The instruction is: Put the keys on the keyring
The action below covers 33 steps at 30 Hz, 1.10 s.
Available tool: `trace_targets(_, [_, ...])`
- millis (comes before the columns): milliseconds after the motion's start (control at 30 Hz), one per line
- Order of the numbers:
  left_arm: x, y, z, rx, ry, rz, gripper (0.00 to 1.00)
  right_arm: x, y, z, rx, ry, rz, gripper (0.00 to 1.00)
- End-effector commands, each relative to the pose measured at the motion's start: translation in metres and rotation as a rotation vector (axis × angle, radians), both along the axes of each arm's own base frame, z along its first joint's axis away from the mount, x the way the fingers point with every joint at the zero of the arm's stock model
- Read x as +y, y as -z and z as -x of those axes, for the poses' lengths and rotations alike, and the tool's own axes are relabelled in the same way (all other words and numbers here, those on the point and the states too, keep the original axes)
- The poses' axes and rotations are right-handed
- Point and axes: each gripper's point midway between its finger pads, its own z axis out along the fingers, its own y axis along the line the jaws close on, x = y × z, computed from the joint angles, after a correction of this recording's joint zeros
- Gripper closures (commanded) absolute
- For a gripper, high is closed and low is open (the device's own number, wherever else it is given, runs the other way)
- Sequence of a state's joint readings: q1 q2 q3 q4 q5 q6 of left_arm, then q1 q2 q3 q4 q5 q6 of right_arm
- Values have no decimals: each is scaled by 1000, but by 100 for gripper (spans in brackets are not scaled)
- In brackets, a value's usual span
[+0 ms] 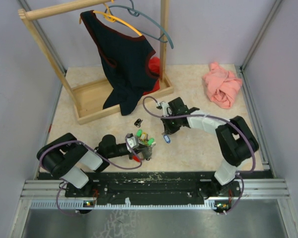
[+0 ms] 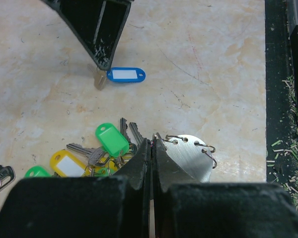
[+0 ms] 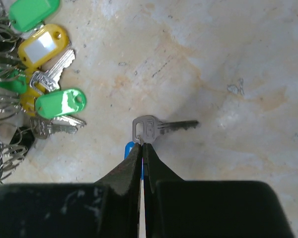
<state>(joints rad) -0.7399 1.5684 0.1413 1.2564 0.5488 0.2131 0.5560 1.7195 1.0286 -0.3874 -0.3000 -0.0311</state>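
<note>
— While we clamp the keyring (image 2: 188, 157) in our left gripper (image 2: 151, 151), jaws pressed shut on its edge as far as we can tell, how much of the job do we reckon is done?

— A good part, we judge. Several keys (image 2: 111, 141) with green and yellow tags hang bunched right against the keyring, seemingly on its wire loops.

— And what is left?

— At least the blue-tagged key (image 3: 161, 126). It lies flat on the table (image 3: 238, 59), near the keyring but apart from it, on our right arm's side. Our right gripper (image 3: 142, 146) has its fingertips pinched together on that key's head, so we have hold of it, though it is not yet lifted.

— Anything else loose?

— A dark key (image 1: 138, 122) lies beyond the keyring, towards the far side of the table. We cannot tell whether it belongs on the keyring.

— So which step are we in?

— The pick-up, we think. Threading comes after: we must carry the blue-tagged key over to the keyring and work it onto one of the bare loops at the keyring's top edge. With parts this small, we expect that to be the fiddly bit.
</note>
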Motion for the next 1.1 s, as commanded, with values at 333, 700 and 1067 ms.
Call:
trace_targets(333, [-1,-19,-4,-43,-25,63,99,28,-91,-4,-753,-128,-418,100])
trace_targets(700, [1,-22,-5,-53,-41,79,99,24,-95,-8,-886,-28,-546,100])
trace_targets(1067, [2,-23,-6,-56,-53,85,99,24,-52,-30,-805,27,-423,100])
